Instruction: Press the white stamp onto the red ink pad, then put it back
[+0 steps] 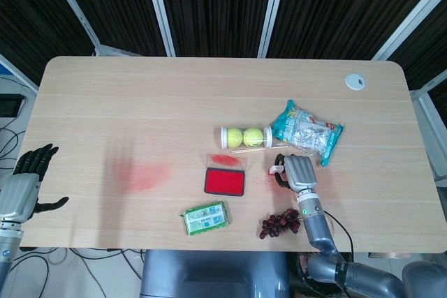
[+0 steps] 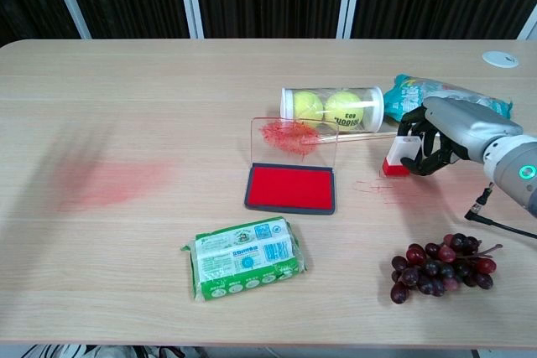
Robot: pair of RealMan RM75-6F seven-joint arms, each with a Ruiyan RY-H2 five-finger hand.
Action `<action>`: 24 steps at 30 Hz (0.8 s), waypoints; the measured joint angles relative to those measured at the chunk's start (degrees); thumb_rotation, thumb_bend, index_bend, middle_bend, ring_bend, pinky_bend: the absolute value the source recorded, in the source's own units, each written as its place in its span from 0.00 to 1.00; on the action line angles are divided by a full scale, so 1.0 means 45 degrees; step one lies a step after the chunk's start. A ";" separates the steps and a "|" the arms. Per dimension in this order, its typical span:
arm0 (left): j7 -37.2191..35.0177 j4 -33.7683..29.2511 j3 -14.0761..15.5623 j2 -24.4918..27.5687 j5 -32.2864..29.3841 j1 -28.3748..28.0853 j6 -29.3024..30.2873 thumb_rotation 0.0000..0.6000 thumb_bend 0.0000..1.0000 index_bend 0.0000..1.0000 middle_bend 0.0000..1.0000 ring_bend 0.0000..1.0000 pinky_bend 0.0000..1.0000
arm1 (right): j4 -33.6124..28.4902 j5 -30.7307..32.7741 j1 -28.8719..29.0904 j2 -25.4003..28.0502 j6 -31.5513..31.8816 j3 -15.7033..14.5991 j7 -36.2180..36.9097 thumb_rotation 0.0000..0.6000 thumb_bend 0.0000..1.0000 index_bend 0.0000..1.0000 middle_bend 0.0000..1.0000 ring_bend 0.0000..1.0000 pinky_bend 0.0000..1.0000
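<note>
Stamp: the white stamp [image 2: 400,155], red at its base, stands on the table [image 2: 168,90] right of the red ink pad [image 2: 290,188], partly hidden by fingers.
Right hand [image 2: 445,136]: curled around the stamp, holding it.
Left hand [image 1: 28,181]: fingers spread, empty, over the table's left edge; arm cut off.
Near right: grapes [image 2: 440,266].
</note>
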 measured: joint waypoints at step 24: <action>0.0024 -0.0001 -0.0005 -0.0004 0.0001 0.0010 0.0001 1.00 0.03 0.00 0.00 0.00 0.00 | 0.0069 0.0345 -0.0022 -0.0009 -0.0230 0.0069 -0.0364 1.00 0.52 0.73 0.51 0.46 0.54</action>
